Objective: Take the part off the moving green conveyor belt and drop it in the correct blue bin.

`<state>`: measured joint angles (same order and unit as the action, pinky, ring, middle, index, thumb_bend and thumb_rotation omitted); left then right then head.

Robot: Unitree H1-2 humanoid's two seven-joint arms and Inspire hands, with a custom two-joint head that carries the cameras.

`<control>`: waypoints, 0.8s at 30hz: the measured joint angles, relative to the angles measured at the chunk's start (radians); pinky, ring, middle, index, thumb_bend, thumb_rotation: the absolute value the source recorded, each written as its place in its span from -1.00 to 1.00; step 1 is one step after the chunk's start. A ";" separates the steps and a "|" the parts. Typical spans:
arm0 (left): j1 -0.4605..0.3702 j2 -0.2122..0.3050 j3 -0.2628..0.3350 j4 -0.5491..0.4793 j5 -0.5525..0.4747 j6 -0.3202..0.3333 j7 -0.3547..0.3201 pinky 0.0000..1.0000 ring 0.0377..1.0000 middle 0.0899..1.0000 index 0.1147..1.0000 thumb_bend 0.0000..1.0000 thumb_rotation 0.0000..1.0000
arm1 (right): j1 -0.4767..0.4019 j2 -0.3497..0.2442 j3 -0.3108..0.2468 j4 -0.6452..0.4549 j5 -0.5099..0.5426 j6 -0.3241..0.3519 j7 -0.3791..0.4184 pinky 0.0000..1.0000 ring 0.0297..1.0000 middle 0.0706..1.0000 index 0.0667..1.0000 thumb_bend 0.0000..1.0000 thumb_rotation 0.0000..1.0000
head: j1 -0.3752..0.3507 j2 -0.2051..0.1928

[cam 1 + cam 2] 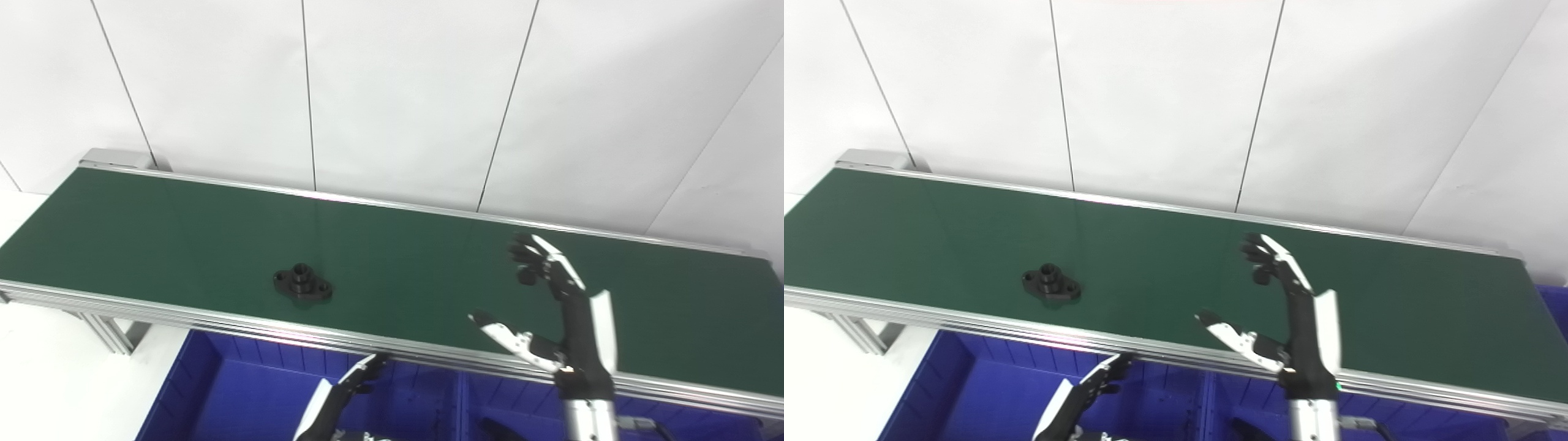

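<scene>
While the right hand [554, 306] hovers spread and empty, the part [302, 285] lies flat, long axis along the belt [153, 226].

Black part [302, 283]: flat two-ear flange, a hole in each ear, short round boss standing up at centre. Sits flat on the green conveyor belt [429, 263], left of middle, close to the near rail. Blue bins [245, 392] sit below the belt's near edge, side by side.

surface: green conveyor belt [429, 269] | on it: black flanged part [302, 285], near front edge
</scene>
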<state>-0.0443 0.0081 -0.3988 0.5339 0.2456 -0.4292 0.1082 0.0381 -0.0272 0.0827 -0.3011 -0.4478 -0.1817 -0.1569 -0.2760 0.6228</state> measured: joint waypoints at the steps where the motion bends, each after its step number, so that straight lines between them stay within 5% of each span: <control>1: 0.001 0.007 0.006 -0.009 -0.003 0.000 -0.014 0.62 0.70 0.69 0.68 0.34 -0.62 | -0.015 0.007 0.006 0.004 -0.016 0.009 0.004 0.36 0.41 0.41 0.51 0.53 -0.45 | -0.017 0.008; 9: -0.001 0.024 0.044 -0.036 -0.029 0.000 -0.091 0.56 0.63 0.65 0.64 0.35 -0.65 | -0.108 0.054 0.059 0.047 -0.108 0.098 0.040 0.39 0.45 0.46 0.52 0.54 -0.44 | -0.086 0.052; 15: -0.011 0.049 0.051 -0.036 -0.023 0.000 -0.112 0.57 0.63 0.64 0.63 0.39 -0.56 | -0.214 0.037 0.083 0.085 -0.176 0.249 0.142 0.33 0.46 0.51 0.58 0.56 -0.38 | -0.095 0.075; 24: -0.032 0.050 0.039 -0.035 -0.024 0.000 -0.137 0.59 0.66 0.64 0.62 0.39 -0.48 | -0.375 0.000 0.163 0.267 -0.250 0.341 0.226 0.26 0.42 0.49 0.57 0.62 -0.32 | -0.088 0.074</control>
<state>-0.0766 0.0580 -0.3601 0.4985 0.2218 -0.4294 -0.0284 -0.3365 -0.0276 0.2455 -0.0341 -0.6976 0.1589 0.0695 -0.3636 0.6964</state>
